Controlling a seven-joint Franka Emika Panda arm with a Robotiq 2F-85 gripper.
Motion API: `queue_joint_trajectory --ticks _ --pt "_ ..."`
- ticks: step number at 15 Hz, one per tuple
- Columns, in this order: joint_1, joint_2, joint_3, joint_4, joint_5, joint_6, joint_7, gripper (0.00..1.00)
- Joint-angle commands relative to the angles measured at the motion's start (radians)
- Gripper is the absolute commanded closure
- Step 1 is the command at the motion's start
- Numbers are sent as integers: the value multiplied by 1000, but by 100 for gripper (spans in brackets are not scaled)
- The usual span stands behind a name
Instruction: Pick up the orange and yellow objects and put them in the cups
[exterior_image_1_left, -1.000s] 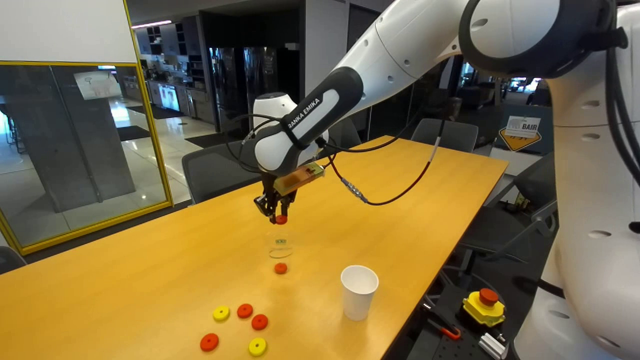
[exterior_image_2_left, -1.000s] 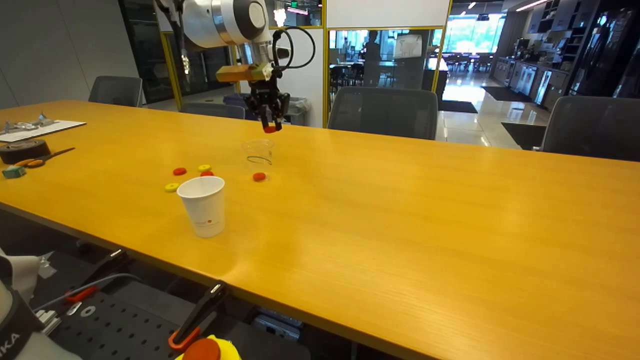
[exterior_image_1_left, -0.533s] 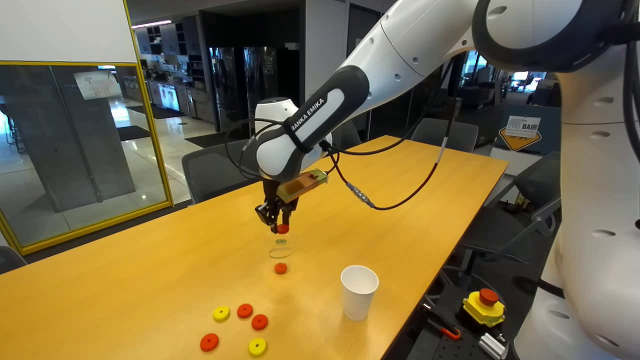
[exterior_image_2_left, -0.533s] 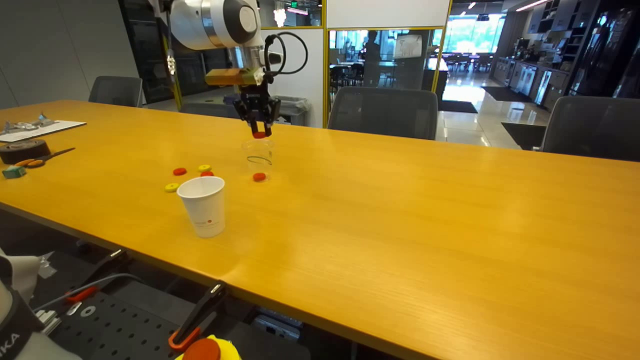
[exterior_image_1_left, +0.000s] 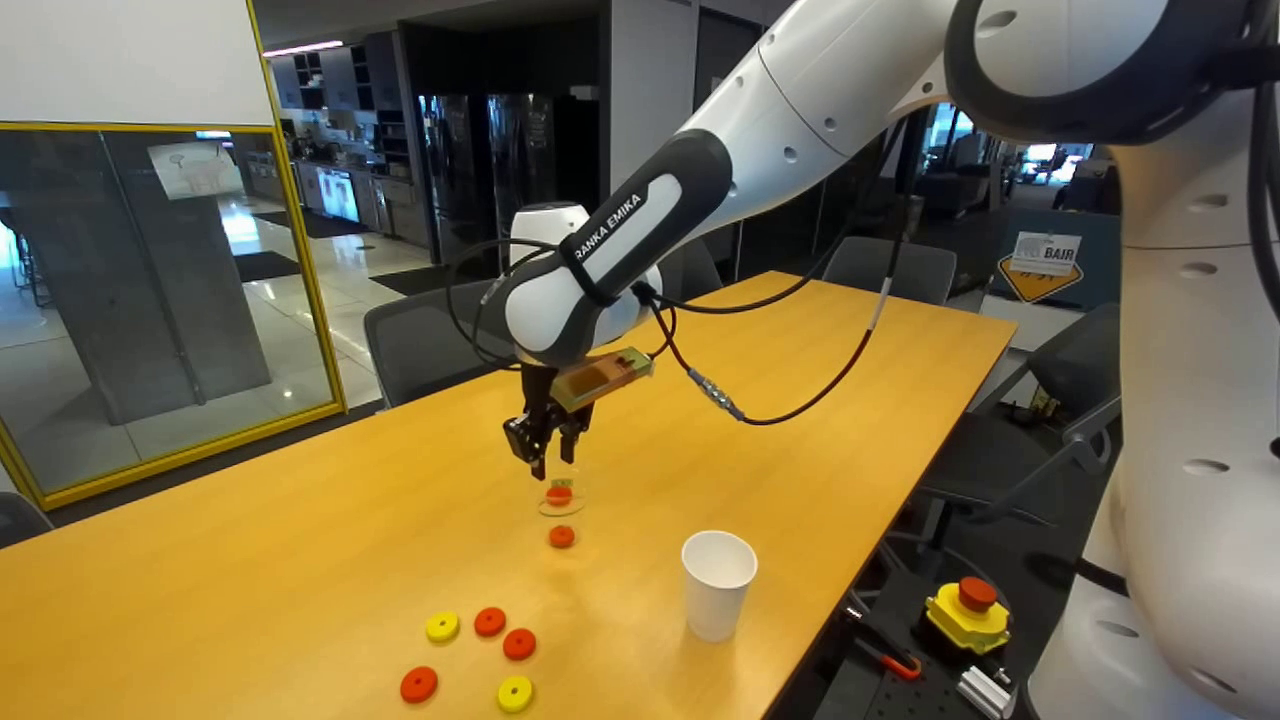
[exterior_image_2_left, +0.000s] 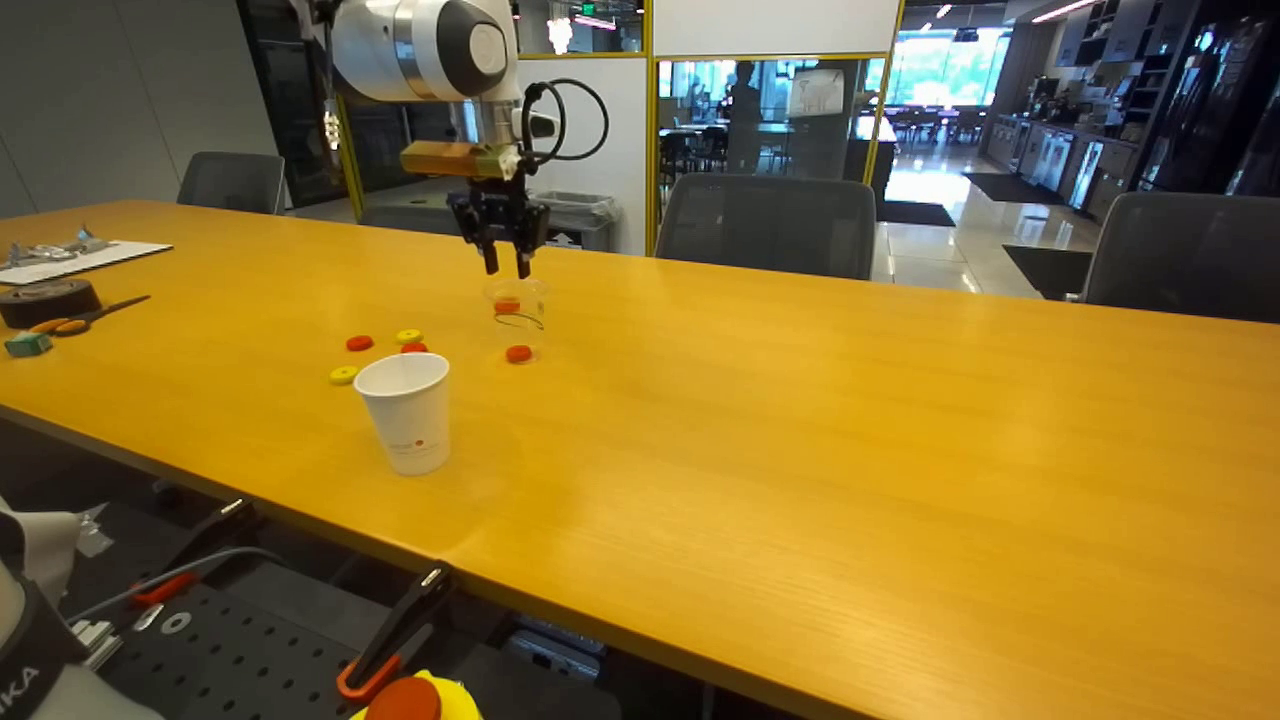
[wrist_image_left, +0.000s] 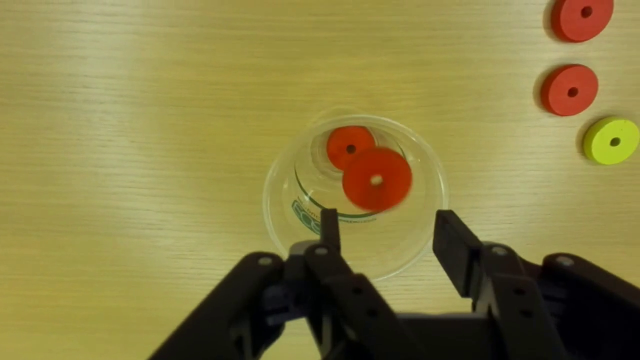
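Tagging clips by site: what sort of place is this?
Likely an office meeting room or shared break area: a long wooden table, gray chairs around it, and a kitchen counter in the background.

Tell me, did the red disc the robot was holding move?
Yes, down: in both exterior views, that red disc has dropped from above the unmoved clear cup to inside it.

The bench (exterior_image_2_left: 800, 450) bears scissors (exterior_image_2_left: 88, 318), 5 red discs (exterior_image_1_left: 410, 687), 2 yellow discs (exterior_image_1_left: 507, 694), 1 clear cup (wrist_image_left: 385, 245); near its edge, 1 white cup (exterior_image_2_left: 405, 420).
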Motion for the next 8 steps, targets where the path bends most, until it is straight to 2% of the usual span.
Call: queue_joint_trajectory --ticks 1,3,8 --pt "-18 -13 12 -9 30 12 -31 16" --pt "-11 -26 11 -22 19 16 -18 1" --pt "27 -81 35 -83 -6 41 22 0"
